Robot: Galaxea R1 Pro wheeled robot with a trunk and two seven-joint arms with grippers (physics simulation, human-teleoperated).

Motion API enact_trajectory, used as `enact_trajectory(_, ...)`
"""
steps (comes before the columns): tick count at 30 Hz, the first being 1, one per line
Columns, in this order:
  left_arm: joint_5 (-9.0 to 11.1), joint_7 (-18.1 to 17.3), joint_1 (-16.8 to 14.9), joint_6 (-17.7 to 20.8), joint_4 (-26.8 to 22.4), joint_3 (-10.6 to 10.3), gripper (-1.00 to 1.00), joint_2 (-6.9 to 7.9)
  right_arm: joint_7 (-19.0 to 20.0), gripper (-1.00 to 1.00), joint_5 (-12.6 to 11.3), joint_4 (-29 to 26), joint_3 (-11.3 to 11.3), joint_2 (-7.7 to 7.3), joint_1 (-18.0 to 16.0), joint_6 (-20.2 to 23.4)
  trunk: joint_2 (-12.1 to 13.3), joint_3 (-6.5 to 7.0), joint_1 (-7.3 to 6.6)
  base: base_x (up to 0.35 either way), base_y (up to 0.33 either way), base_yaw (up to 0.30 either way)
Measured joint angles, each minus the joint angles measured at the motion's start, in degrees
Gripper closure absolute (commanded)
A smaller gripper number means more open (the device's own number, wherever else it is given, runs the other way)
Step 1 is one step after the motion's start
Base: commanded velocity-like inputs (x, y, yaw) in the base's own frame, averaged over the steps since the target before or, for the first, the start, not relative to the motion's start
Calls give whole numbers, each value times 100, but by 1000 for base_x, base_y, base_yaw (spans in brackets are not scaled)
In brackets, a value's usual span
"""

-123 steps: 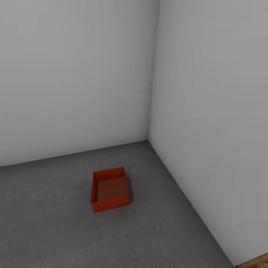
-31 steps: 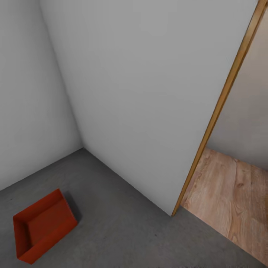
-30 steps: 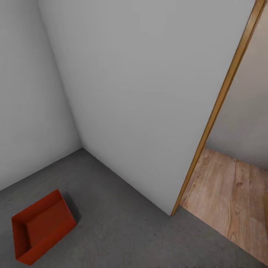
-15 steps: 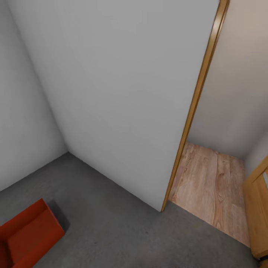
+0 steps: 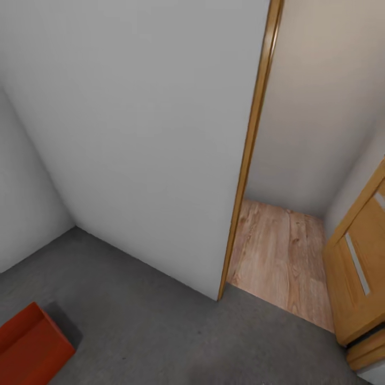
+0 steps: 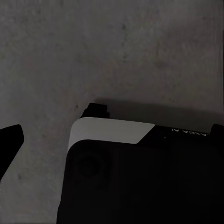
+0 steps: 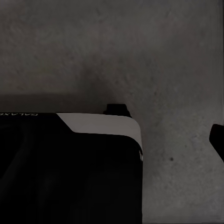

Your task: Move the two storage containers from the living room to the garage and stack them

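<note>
Both arms hang low over the grey concrete floor (image 6: 116,51), each wrist camera looking down past the robot's dark base with its white panel (image 6: 109,130). A dark fingertip (image 6: 8,142) of the left gripper juts in at the edge of its view, and a dark sliver (image 7: 217,137) does the same on the right; whether either is open or closed, I cannot tell. One red-orange storage container (image 5: 29,350) sits on the concrete, off to the robot's left and apart from both arms. Ahead stands a white wall (image 5: 139,133) ending at a wooden door frame (image 5: 248,155), with a light plank floor (image 5: 283,259) and an open wooden door (image 5: 361,272) beyond.
</note>
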Motion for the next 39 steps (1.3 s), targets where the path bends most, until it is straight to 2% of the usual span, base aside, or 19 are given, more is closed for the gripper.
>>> enact_trajectory(21, 1, 0, -1, 33, 1, 0, -100, 5, 0, -100, 0, 0, 0, 0, 0, 0, 0, 4, 0, 0, 0, -243)
enact_trajectory(39, 6, 1, 1, 8, -1, 0, -100, 11, -9, -100, -3, 0, 0, -15, -1, -7, 0, 118, 0, 0, 0, -13)
